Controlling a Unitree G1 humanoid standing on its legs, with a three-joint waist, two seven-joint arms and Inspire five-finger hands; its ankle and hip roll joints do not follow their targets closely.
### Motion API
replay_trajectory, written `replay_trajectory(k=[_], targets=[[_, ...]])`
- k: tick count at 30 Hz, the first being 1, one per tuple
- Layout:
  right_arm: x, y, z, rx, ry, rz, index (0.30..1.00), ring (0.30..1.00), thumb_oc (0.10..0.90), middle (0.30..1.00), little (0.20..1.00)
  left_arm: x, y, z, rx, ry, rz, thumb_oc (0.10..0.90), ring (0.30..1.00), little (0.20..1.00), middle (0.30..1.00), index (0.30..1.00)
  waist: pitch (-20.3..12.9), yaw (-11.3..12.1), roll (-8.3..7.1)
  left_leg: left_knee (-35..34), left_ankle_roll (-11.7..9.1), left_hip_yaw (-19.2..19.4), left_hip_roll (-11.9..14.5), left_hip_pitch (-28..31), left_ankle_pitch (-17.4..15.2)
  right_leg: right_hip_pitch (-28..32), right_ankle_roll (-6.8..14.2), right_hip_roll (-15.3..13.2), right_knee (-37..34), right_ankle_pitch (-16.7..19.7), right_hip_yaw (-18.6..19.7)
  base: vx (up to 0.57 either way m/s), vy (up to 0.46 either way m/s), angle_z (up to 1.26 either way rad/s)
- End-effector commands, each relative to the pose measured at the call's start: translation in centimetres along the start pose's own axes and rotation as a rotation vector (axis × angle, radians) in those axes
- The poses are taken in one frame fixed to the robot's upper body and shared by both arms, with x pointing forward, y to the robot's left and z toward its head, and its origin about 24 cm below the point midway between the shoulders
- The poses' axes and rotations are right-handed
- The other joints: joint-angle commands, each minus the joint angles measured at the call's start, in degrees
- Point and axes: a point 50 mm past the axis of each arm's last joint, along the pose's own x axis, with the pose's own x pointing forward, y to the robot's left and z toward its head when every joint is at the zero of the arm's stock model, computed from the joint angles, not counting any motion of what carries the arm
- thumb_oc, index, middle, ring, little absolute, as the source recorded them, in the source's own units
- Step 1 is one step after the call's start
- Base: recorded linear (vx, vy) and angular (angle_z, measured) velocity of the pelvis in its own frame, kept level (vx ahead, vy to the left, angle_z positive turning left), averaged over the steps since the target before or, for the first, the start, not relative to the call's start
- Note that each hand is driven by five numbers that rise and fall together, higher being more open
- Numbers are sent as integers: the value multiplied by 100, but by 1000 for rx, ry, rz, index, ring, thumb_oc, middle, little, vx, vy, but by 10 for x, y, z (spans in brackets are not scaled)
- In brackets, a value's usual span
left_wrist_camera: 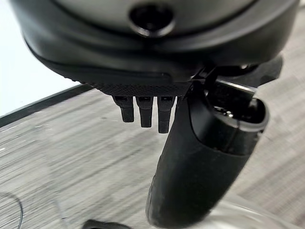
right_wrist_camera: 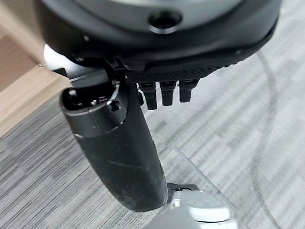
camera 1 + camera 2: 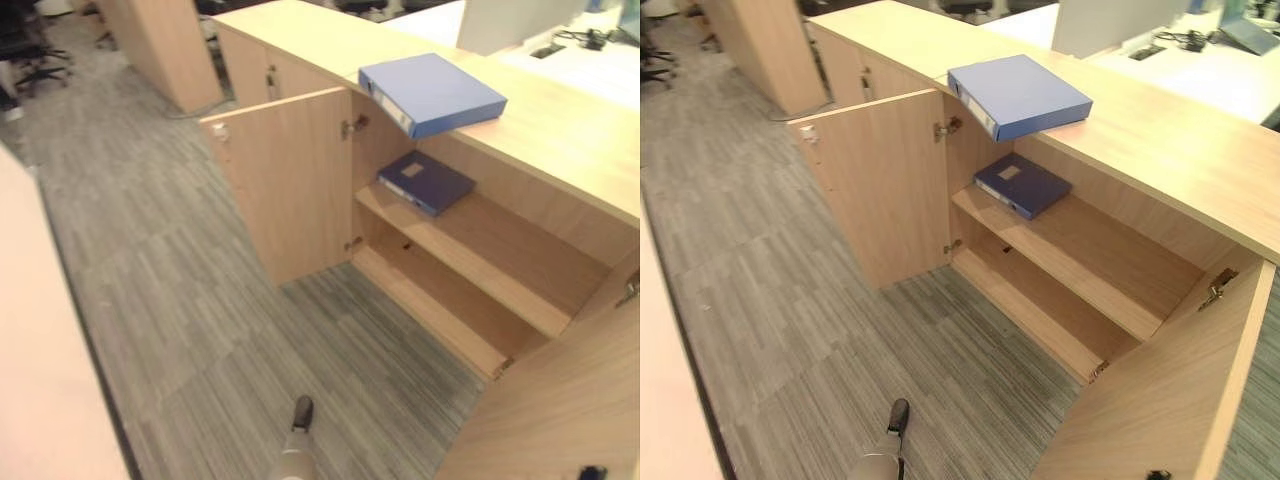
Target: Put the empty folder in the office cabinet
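A light blue folder [image 3: 432, 93] lies flat on top of the wooden office cabinet [image 3: 320, 40], its spine just over the front edge. Below it a darker blue folder [image 3: 426, 181] lies at the left end of the upper shelf [image 3: 490, 250]. Both cabinet doors stand open: the left door [image 3: 290, 180] and the right door [image 3: 560, 400]. My left hand [image 1: 143, 112] hangs over the grey carpet with straight fingers, holding nothing. In its own wrist view my right hand [image 2: 164, 93] hangs the same way, open and empty, well apart from both folders.
The lower shelf [image 3: 430, 300] is bare. Another wooden cabinet [image 3: 165, 45] stands at the back left, with an office chair [image 3: 30, 50] beside it. A white desk [image 3: 570, 60] lies behind the cabinet. A light wooden panel [image 3: 40, 380] runs along the left edge.
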Motion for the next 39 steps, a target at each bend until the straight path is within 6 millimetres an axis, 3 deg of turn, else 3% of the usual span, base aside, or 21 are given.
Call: replay_trajectory(k=[1, 5, 7, 11, 13, 15, 17, 18, 19, 20, 21, 22, 25, 26, 27, 28, 29, 30, 31, 33, 39], targets=[[0, 2, -7, -17, 24, 17, 900, 900, 800, 900, 900, 2, 21, 21, 61, -76, 60, 800, 900, 900, 900, 900, -170, 99, -255, 93, -112, 213, 42, -158, 23, -265, 761, -1101, 440, 23, -173, 240, 268, -37], [-2, 8, -20, -104, 100, 79, 900, 900, 800, 900, 900, 2, 25, 33, 128, -116, 50, 800, 900, 900, 900, 900, -202, 105, -369, 427, 154, 512, -306, -274, -357, -549, 1052, -1527, 464, 371, -147, 129, 192, -34], [-2, 5, -21, -106, 110, 80, 900, 900, 800, 900, 900, 2, 25, 34, 151, -118, 45, 800, 900, 900, 900, 900, -218, 97, -376, 515, 230, 559, -410, -322, -462, -617, 1099, -1634, 496, 447, -143, 101, 163, -16], [0, -8, -6, -136, 89, 83, 900, 900, 800, 900, 900, 3, 28, 37, 231, -119, 35, 800, 900, 900, 900, 900, -266, 65, -354, 647, 512, 736, -787, -397, -755, -1018, 1192, -1989, 874, 938, -157, 87, 225, -14], [0, -9, -1, -201, 86, 110, 900, 900, 800, 900, 900, 2, 27, 38, 290, -128, 12, 800, 900, 900, 900, 900, -297, 155, -229, 398, 624, 846, -877, -205, -779, -1341, 1099, -2152, 1519, 1111, -537, 98, 311, -23], [0, -7, -2, -260, 89, 138, 900, 900, 800, 900, 900, 2, 26, 29, 316, -102, -16, 800, 900, 900, 900, 900, -316, 227, -133, 98, 736, 979, -1008, 142, -842, -1502, 950, -2476, 2335, 1435, -1199, 152, 345, -47], [0, -7, 1, -293, 83, 150, 900, 900, 800, 900, 900, 2, 27, 22, 332, -71, -27, 800, 900, 900, 900, 900, -257, 120, -126, 5, 839, 951, -1141, 521, -981, -1571, 860, -2421, 3045, 1523, -1409, 204, 275, -45], [0, -3, 7, -332, 63, 167, 900, 900, 800, 900, 900, 2, 31, 18, 334, -55, -22, 800, 900, 900, 900, 900, -153, 56, -75, 4, 928, 935, -1138, 761, -1089, -1846, 835, -2242, 3605, 1491, -1510, 265, 193, 47], [0, 0, 26, -353, -8, 169, 900, 900, 800, 900, 900, 2, 32, 18, 343, -53, -21, 800, 900, 900, 900, 900, -10, -23, -66, 4, 940, 885, -1124, 978, -1157, -2225, 790, -2097, 3847, 1275, -1671, 296, 64, 59], [-2, 0, 48, -331, -80, 147, 900, 900, 800, 900, 900, 2, 31, 23, 345, -64, -16, 800, 900, 900, 900, 900, 123, -111, -28, 4, 901, 821, -1066, 1126, -1203, -2578, 759, -1871, 3644, 1083, -1880, 283, -129, 23], [-4, 3, 71, -306, -152, 133, 900, 900, 800, 900, 900, 2, 32, 28, 344, -76, -9, 800, 900, 900, 900, 900, 244, -206, -59, 4, 830, 792, -1047, 1273, -1291, -2827, 779, -1718, 2891, 1141, -2131, 228, -186, 10], [-5, 3, 79, -295, -183, 126, 900, 900, 800, 900, 900, 3, 33, 31, 341, -83, 0, 800, 900, 900, 900, 900, 270, -266, -120, 4, 790, 794, -1060, 1308, -1325, -3004, 831, -1711, 2454, 1287, -2254, 207, -197, 21], [-9, 16, 92, -273, -252, 128, 900, 900, 800, 900, 900, 3, 34, 41, 307, -107, 28, 800, 900, 900, 900, 900, 322, -302, -323, 4, 626, 915, -1055, 1507, -1561, -2998, 1063, -1780, 1127, 1731, -3000, 182, -169, 27], [-9, 17, 91, -273, -251, 128, 900, 900, 800, 900, 900, 3, 35, 40, 307, -106, 29, 800, 900, 900, 900, 900, 331, -302, -300, 4, 614, 912, -1020, 1537, -1585, -2942, 1063, -1735, 1072, 1747, -3020, 164, -192, 11], [-10, 25, 90, -271, -264, 147, 900, 900, 800, 900, 900, 3, 38, 37, 277, -94, 49, 800, 900, 900, 900, 900, 289, -204, -425, 4, 533, 1088, -998, 1603, -1699, -2660, 1113, -1833, 516, 1857, -3654, 201, -159, 49], [-11, 29, 88, -269, -265, 157, 900, 900, 800, 900, 900, 2, 41, 30, 252, -71, 57, 800, 900, 900, 900, 900, 201, -132, -468, 4, 490, 1201, -942, 1689, -1861, -2484, 1184, -1776, 400, 1827, -3742, 193, -154, 56], [-11, 29, 87, -270, -264, 158, 900, 900, 800, 900, 900, 2, 41, 29, 252, -70, 57, 800, 900, 900, 900, 900, 201, -122, -465, 4, 487, 1212, -933, 1705, -1873, -2466, 1188, -1758, 380, 1837, -3735, 216, -143, 23], [-12, 36, 87, -266, -277, 177, 900, 900, 800, 900, 900, 2, 46, 19, 205, -30, 76, 800, 900, 900, 900, 900, 143, -144, -591, 4, 477, 1405, -918, 1790, -1884, -2533, 1088, -1784, 489, 1951, -3762, 255, -162, -24], [-12, 40, 82, -270, -276, 188, 900, 900, 800, 900, 900, 2, 46, 16, 187, -17, 83, 800, 900, 900, 900, 900, 96, -147, -555, 4, 439, 1396, -796, 1891, -2019, -2491, 1160, -1671, 506, 1866, -3629, 227, -186, -78], [-13, 41, 83, -248, -294, 187, 900, 900, 800, 900, 900, 2, 43, 16, 182, -17, 75, 800, 900, 900, 900, 900, 117, -220, -589, 4, 433, 1467, -788, 1868, -1935, -2545, 1026, -1705, 595, 1875, -3662, 124, -120, -75], [-21, 42, 109, -190, -407, 163, 900, 900, 800, 900, 900, 2, 26, 62, 190, -170, 56, 800, 900, 900, 900, 900, 324, -480, -521, 4, 361, 1532, -555, 1747, -1970, -3029, 914, -1585, 1043, 1638, -3396, 40, -84, -29]])
